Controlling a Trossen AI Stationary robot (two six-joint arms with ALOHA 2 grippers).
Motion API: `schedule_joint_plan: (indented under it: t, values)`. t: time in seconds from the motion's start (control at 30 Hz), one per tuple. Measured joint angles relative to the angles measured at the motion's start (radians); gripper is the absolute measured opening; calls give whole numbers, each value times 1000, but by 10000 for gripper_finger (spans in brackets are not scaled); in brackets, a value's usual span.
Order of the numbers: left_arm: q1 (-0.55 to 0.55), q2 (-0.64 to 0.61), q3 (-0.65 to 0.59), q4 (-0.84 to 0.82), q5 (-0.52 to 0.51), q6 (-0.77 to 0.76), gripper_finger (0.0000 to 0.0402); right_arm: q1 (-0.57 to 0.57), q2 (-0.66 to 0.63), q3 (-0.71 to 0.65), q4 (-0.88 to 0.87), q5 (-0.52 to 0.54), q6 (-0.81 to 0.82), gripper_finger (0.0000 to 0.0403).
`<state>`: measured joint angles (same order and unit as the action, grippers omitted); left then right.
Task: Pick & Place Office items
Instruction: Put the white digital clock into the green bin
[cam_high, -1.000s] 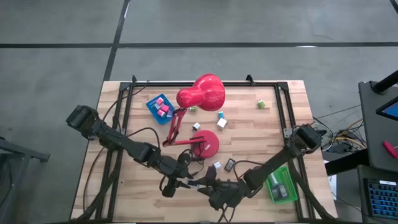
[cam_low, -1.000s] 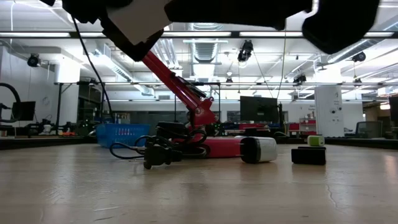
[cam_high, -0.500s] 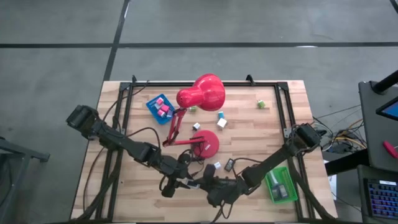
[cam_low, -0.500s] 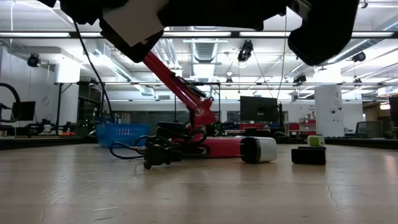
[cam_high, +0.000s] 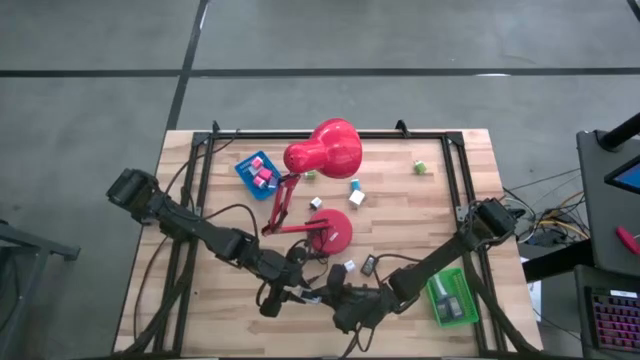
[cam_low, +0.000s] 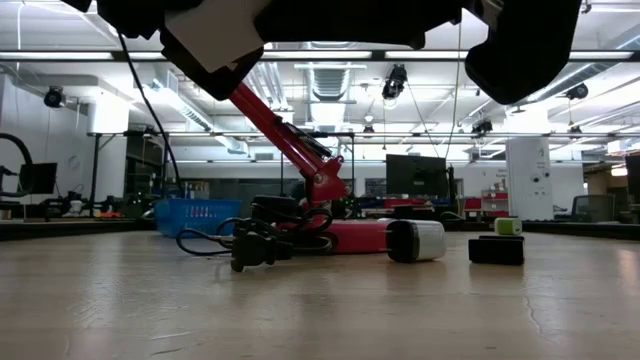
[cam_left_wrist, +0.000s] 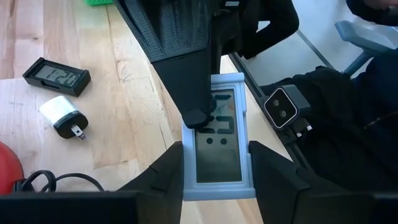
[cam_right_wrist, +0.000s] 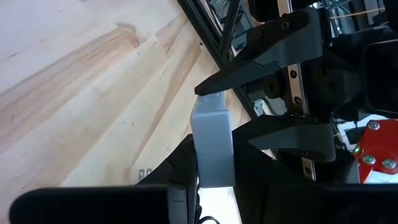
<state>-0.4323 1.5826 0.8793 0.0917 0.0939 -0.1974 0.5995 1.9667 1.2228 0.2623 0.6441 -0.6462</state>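
A light blue digital clock (cam_left_wrist: 217, 149), one of the office items, hangs above the table's near middle between both grippers. My left gripper (cam_left_wrist: 216, 177) is shut on it from the table's left, and my right gripper (cam_right_wrist: 214, 168) is shut on it from the right. In the high view they meet at the left gripper (cam_high: 298, 293) and right gripper (cam_high: 327, 297). A black clock (cam_left_wrist: 56, 76) and a white plug (cam_left_wrist: 62, 115) lie flat on the table nearby. My left gripper pinches the clock's two long sides (cam_left_wrist: 186, 180) between its fingers, at the end nearer its wrist, slanting down from the table's left and lying along the clock. The clock is lifted clear of the table, display up. My right gripper pinches the clock's other end flat between its fingers. One finger (cam_left_wrist: 196, 115) lies on the display face; the other is behind the clock, hidden. In its wrist view the clock's edge (cam_right_wrist: 211, 149) stands between the fingers. It comes from the table's right.
The red desk lamp (cam_high: 325, 150) stands on its round base (cam_high: 332, 230), with its cable coiled toward the grippers. A blue tray (cam_high: 256, 172) sits far left and a green tray (cam_high: 452, 297) near right. Small blocks (cam_high: 355, 190) and a green block (cam_high: 422, 167) lie behind the lamp.
My right gripper has shut on the clock's free end, its finger moving in toward the clock in the low view. My left gripper and the clock have kept still.
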Motion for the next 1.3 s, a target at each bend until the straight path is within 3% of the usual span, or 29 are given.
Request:
schedule_joint_plan:
  t: [0.8, 1.03, 1.3]
  values:
    - [-6, 0, -1, 21, -6, 135, 132, 3, 0, 0, 3, 8, 67, 58]
    - [-30, -1, -1, 44, -19, 202, 200, 4, 2, 0, -6, 7, 92, 56]
    - [-55, -12, -1, 51, -6, 247, 208, 7, 1, 1, -24, 10, 114, 56]
